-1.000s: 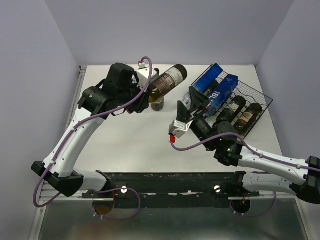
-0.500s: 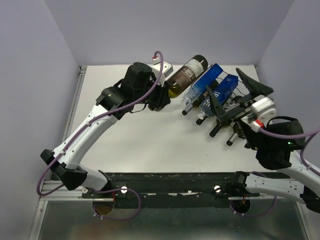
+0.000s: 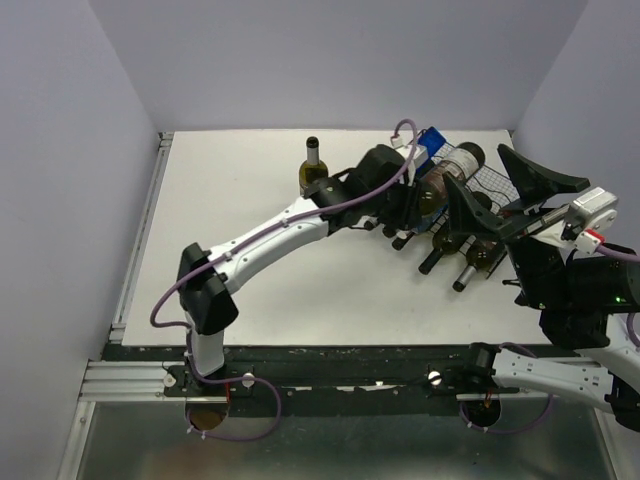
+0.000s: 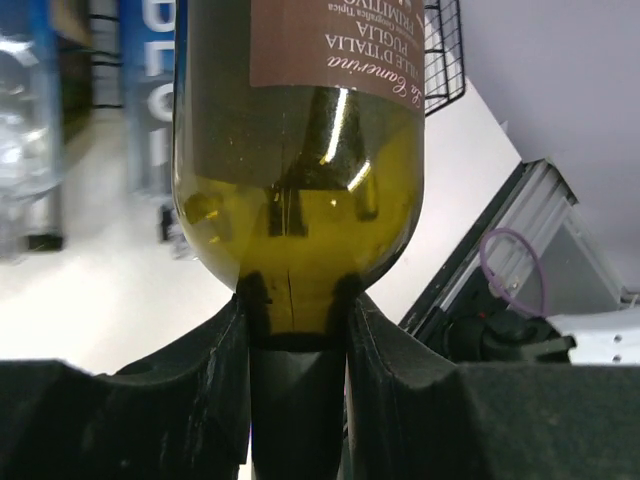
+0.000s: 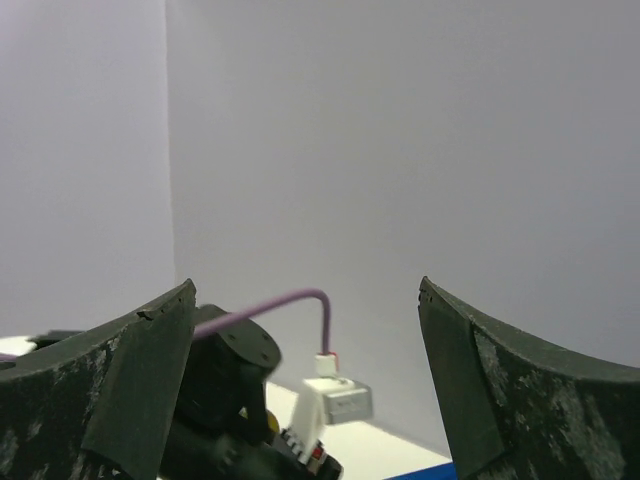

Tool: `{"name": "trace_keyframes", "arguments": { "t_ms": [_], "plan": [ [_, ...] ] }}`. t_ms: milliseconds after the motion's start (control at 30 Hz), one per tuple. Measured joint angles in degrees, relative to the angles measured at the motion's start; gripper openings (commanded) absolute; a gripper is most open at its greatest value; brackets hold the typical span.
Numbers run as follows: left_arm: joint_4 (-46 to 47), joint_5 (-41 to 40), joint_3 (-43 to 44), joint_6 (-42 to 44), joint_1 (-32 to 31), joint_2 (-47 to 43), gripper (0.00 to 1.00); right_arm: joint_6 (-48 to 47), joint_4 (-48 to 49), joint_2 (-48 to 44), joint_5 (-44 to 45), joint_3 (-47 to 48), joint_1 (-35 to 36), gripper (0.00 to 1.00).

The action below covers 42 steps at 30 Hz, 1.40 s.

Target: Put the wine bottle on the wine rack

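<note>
The job is nearly done, I think, but not all the way.

The left arm reaches far across the table (image 3: 250, 280) to the right side. The left gripper (image 3: 412, 200) is squeezed tight on the neck of the wine bottle (image 3: 457, 163). In the left wrist view the two black fingers (image 4: 215, 345) press on the thin neck from both sides. The fat part of the bottle, with its brown label, sticks out past them.

The wine bottle is lying on its side over the far-left part of the wine rack (image 3: 492, 180), at the far right of the table. From above I cannot tell if it is already resting in a cradle or hanging just over one, because the arm hides that spot.

The rack already holds other things. There are some dark bottles (image 3: 470, 268) with their necks poking out toward the near side, and a blue box (image 3: 432, 145) at the far edge.

The right gripper (image 3: 505, 195) is lifted up on the right with its fingers spread wide and nothing in it. Its camera sees mostly the wall (image 5: 300, 120).

A small bottle (image 3: 312, 166) stands up by itself at the far side of the table, to the left of the rack.

What is left, I would say: set the bottle down snug in the rack, let go, and pull the arm back.
</note>
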Motion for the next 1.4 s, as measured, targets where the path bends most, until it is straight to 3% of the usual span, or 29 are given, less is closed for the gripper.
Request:
{"name": "trace_keyframes", "arguments": {
  "t_ms": [267,633,1067,1400],
  "plan": [
    [1.3,-3.3,14.0,-3.4,-6.5,16.0,0.00,4.1,-4.2,-0.3,4.0,0.3,0.0,0.95],
    [4.4,-7.8,16.9,-12.3,-7.7,23.2,0.00,8.7,-7.9,-0.8,7.1,1.5,0.0,0.92],
    [9.1,-10.8,23.3,-15.0,-7.6,32.6,0.00,12.4,-11.9,-2.1,9.8,1.5,0.0,0.89],
    [10.3,-11.0,24.5,-15.4,-7.6,35.7,0.21,14.8,-13.6,-4.1,11.9,1.5,0.0,0.84]
  ]
}}
